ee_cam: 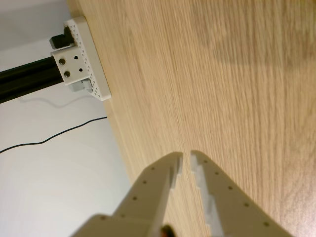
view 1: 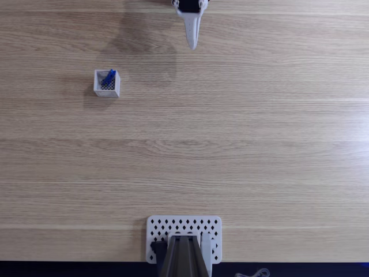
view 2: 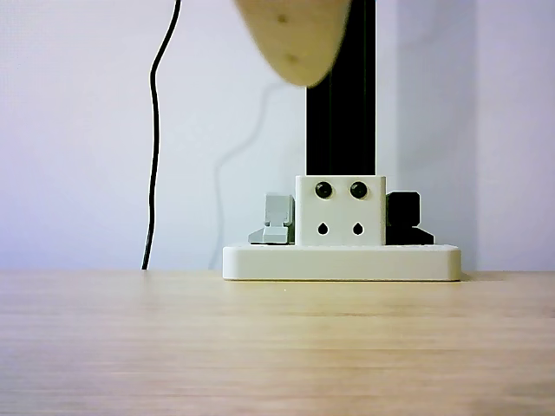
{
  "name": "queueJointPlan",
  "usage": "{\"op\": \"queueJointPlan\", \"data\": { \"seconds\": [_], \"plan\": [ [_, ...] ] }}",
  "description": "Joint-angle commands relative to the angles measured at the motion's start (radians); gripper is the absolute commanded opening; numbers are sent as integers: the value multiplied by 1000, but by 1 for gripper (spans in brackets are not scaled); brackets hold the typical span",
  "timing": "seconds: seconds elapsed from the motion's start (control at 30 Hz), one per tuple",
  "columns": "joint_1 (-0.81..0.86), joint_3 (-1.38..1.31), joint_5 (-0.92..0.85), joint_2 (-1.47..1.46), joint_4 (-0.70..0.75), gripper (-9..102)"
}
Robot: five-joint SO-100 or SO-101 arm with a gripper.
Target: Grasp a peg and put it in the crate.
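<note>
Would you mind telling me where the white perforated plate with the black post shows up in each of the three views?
Fixed view: the perforated plate sits at the bottom centre, at the table's near edge.
Other view: it stands centre-right on the table's far edge, seen edge-on.
Wrist view: it lies at the upper left, on the table's edge.
Shared landmark: the black post rising from the plate.

Bare table [view 1: 242, 144] all round; obstacles: crate [view 1: 107, 83], perforated plate [view 1: 184, 229]

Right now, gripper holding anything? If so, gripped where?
Nothing held. In the wrist view the gripper has a narrow empty gap between its fingertips. The peg sits in the crate, away from it.
</note>
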Motion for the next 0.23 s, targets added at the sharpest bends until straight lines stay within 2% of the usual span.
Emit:
{"op": "queueJointPlan", "data": {
  "seconds": [0.0, 0.2],
  "plan": [
    [2, -9, -12, 21, 3, -1],
    [0, -9, -11, 21, 8, -1]
  ]
}}
